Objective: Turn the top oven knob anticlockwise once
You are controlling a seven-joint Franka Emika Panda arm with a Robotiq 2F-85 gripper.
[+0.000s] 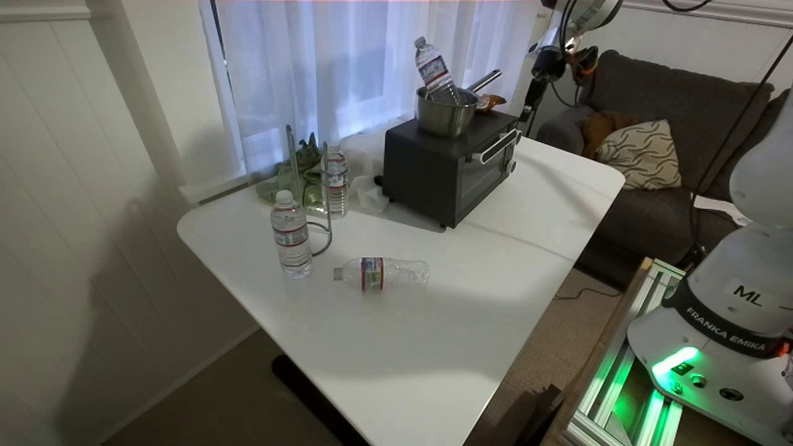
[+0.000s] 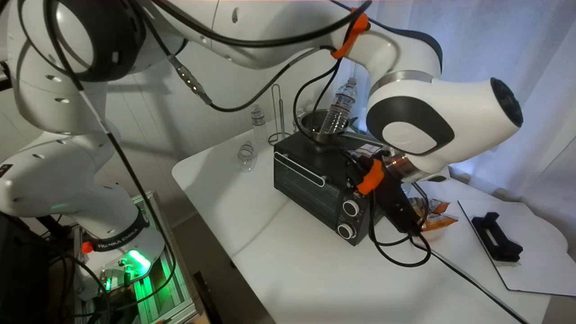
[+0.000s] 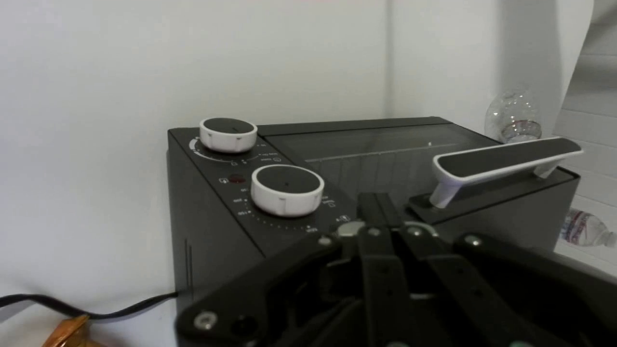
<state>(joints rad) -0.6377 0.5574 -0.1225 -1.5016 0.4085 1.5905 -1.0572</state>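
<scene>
The dark grey boxy oven point(image 1: 424, 170) stands on the white table and also shows in an exterior view point(image 2: 306, 182). Its top knob point(image 3: 288, 191), white-rimmed with a dark face, is the nearer of two in the wrist view. It also shows in an exterior view point(image 2: 350, 208). The lower knob point(image 3: 228, 135) sits farther off, and it shows below the top knob in an exterior view point(image 2: 346, 231). My gripper point(image 3: 378, 208) is shut with nothing between its fingertips. The tips are over the oven front, between the top knob and the door handle point(image 3: 506, 156), apart from the knob in the picture.
A metal pot point(image 1: 447, 114) holding a tilted water bottle point(image 1: 435, 69) stands on the oven. A bottle point(image 1: 396, 274) lies on the table near an upright one point(image 1: 291, 235) and a wire stand point(image 1: 327, 204). Orange packets point(image 2: 434, 216) and a board with a black handle point(image 2: 497, 238) lie beyond the oven.
</scene>
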